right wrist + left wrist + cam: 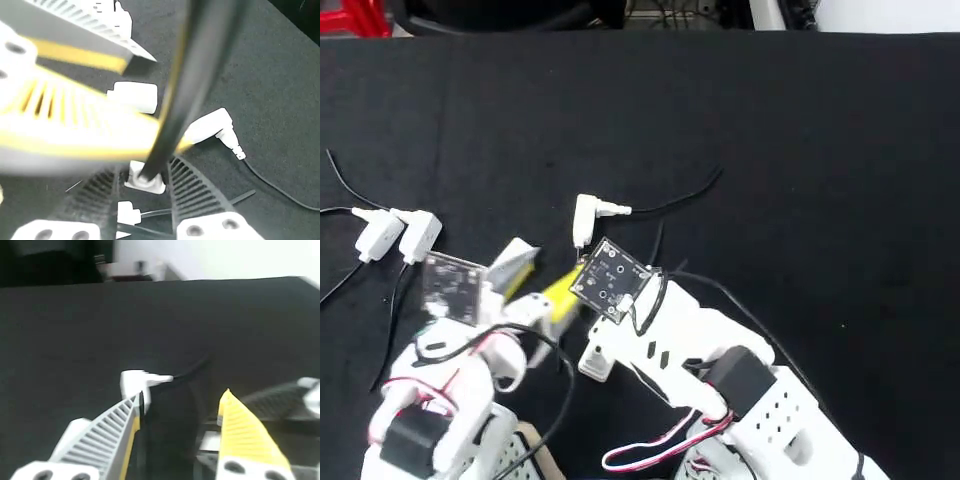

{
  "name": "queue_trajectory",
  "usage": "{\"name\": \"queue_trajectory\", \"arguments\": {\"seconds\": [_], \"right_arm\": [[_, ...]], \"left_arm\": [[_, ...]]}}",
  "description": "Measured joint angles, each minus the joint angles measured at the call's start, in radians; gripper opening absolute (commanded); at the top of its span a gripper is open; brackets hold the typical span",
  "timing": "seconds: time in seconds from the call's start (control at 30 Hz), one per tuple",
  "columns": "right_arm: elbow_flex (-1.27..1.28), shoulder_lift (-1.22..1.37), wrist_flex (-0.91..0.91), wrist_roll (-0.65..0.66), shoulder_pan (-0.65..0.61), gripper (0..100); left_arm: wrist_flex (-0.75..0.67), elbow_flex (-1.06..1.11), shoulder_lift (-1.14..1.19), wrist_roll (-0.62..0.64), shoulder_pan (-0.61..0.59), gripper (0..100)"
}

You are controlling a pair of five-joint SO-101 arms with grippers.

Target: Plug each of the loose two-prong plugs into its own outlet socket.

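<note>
The counter (820, 150) is plain black. The middle plug (588, 215) is white with a thin black cord, and the two side pieces (420, 237) are white as well. The left gripper (182, 395) has ribbed fingers, one (245, 432) bright yellow, the other pale grey with a yellow edge. The right gripper (145, 167) has dark grey ribbed fingers (192, 195) about a white held plug (145, 184) on a black cord. Both arms are white, and each carries red-and-white wires (650, 445).
</note>
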Motion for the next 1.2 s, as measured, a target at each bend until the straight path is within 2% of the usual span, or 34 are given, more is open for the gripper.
{"name": "queue_trajectory", "arguments": {"seconds": [0.2, 0.3, 0.4, 0.53, 0.67, 0.93, 1.03, 1.2], "right_arm": [[0.000, 0.006, 0.000, -0.006, 0.000, 1.1], [-0.026, 0.069, -0.020, -0.008, 0.000, 1.1], [-0.072, 0.184, -0.074, -0.005, 0.000, 1.1], [-0.172, 0.387, -0.095, 0.107, -0.005, 1.1], [-0.247, 0.540, -0.080, 0.298, -0.009, 1.1], [-0.328, 0.592, 0.135, 0.626, -0.008, 1.1], [-0.373, 0.592, 0.198, 0.681, -0.008, 1.1], [-0.425, 0.592, 0.204, 0.697, -0.006, 1.1]], "left_arm": [[0.187, -0.092, -0.011, -0.121, -0.420, 25], [0.190, -0.044, -0.012, -0.198, -0.615, 25], [0.135, 0.071, -0.011, -0.230, -0.726, 25], [0.054, 0.215, -0.009, -0.267, -0.756, 25], [-0.005, 0.313, -0.009, -0.310, -0.747, 25], [-0.092, 0.351, 0.032, -0.336, -0.578, 25], [-0.127, 0.330, 0.140, -0.330, -0.574, 25], [-0.229, 0.218, 0.445, -0.328, -0.574, 25]]}}
